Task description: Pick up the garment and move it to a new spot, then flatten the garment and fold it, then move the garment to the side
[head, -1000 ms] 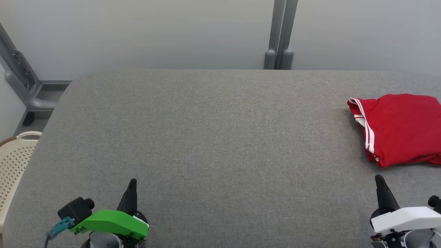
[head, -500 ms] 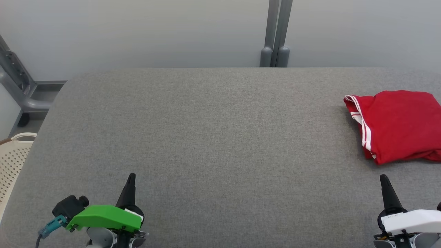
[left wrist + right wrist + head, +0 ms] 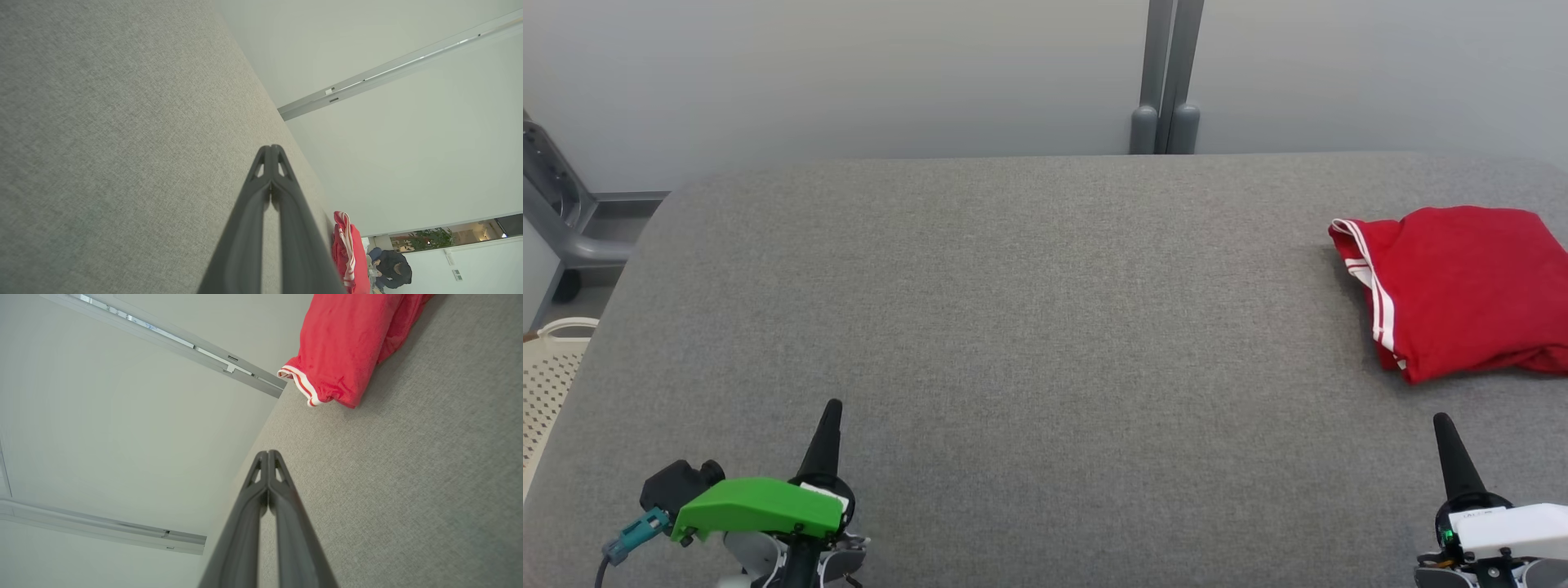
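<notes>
A red garment with white stripes lies folded at the right edge of the grey table. It also shows as a garment at the top of the right wrist view and as a garment low in the left wrist view. My left gripper stands shut and empty at the lower left, far from the cloth. At the lower right my right gripper is shut and empty, a short way in front of the garment's near edge. Both pairs of fingertips meet in the wrist views, left gripper, right gripper.
A cream perforated basket stands off the table's left edge. A grey post rises behind the table against the pale wall. A seated person is far off in the left wrist view.
The head camera has shifted, so the whole scene slid left and slightly up. The left gripper sits a little higher in the view; the garment has not moved on the table.
</notes>
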{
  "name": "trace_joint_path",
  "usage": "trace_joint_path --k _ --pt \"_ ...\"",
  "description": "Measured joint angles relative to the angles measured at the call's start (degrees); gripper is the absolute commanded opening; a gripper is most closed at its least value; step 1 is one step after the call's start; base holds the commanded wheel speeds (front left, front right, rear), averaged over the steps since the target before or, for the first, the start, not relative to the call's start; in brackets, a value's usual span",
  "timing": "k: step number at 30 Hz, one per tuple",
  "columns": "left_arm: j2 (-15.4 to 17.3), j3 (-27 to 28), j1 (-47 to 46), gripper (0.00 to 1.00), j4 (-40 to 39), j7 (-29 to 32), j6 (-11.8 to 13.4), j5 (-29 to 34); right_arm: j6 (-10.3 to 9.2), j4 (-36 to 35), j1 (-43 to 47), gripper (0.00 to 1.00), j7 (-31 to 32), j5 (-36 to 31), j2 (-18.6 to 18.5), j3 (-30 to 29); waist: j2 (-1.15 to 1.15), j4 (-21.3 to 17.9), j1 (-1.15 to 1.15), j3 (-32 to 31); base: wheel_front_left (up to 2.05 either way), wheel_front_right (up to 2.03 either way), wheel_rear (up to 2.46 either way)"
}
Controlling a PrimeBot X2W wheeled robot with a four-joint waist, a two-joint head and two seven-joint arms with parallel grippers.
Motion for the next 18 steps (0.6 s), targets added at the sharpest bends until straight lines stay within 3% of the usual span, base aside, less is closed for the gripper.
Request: trace_joint_path --k 18 --pt "-0.52 1.16 -0.77 0.00 -1.13 2.30 -0.57 -8.79 0.00 -2.07 1.18 0.00 0.58 10.33 -0.13 -0.41 0.00 -1.13 0.00 0.59 0.00 0.00 0.00"
